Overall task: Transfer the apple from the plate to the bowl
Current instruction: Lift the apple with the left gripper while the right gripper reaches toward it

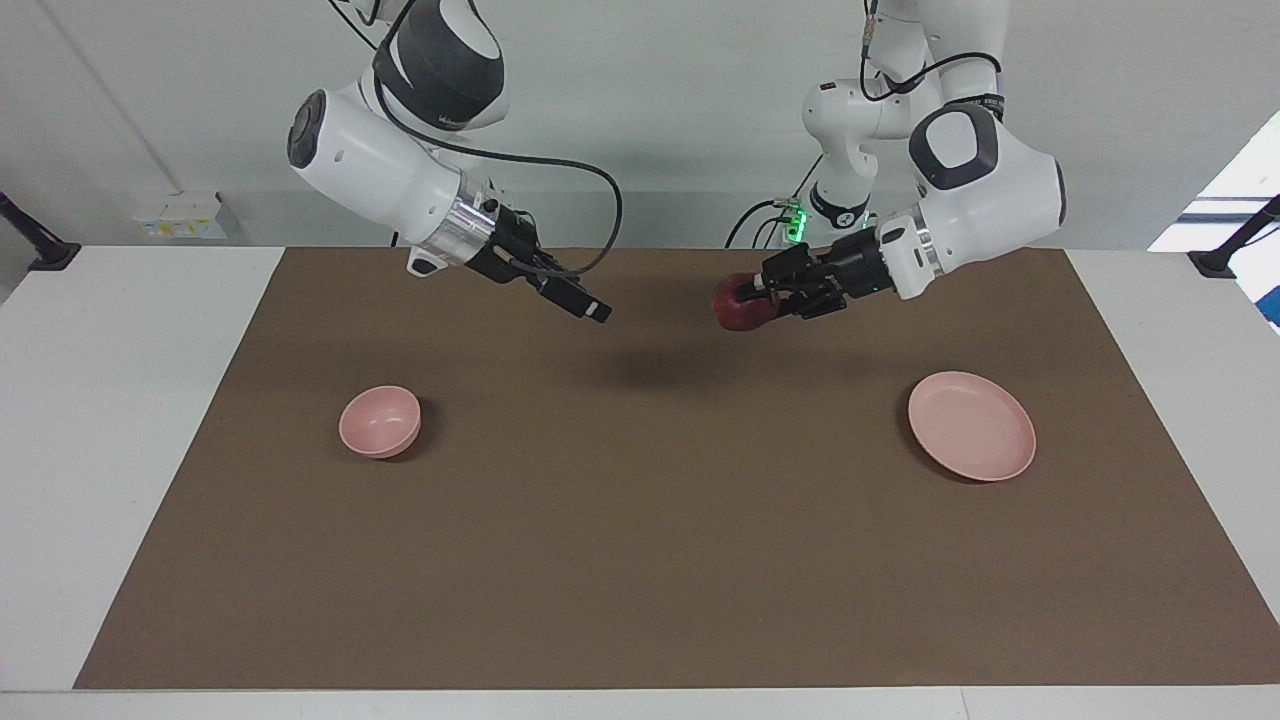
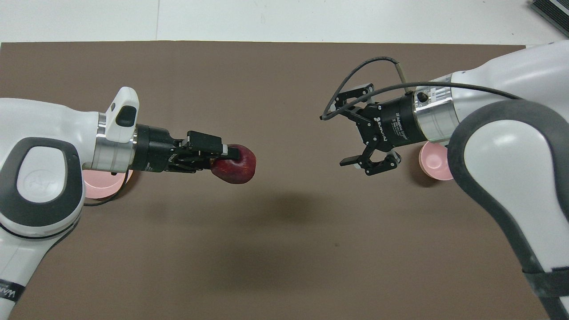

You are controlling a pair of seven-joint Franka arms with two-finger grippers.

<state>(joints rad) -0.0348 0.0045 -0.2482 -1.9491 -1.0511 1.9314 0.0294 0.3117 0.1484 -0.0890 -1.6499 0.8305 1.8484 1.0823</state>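
Observation:
My left gripper is shut on the dark red apple and holds it in the air over the mat's middle; it also shows in the overhead view with the apple. The pale pink plate lies empty toward the left arm's end, partly under that arm in the overhead view. The small pink bowl stands empty toward the right arm's end, partly covered from above. My right gripper is open in the air, pointing at the apple with a gap between them.
A brown mat covers most of the white table. A black cable loops off the right wrist. Nothing else lies on the mat.

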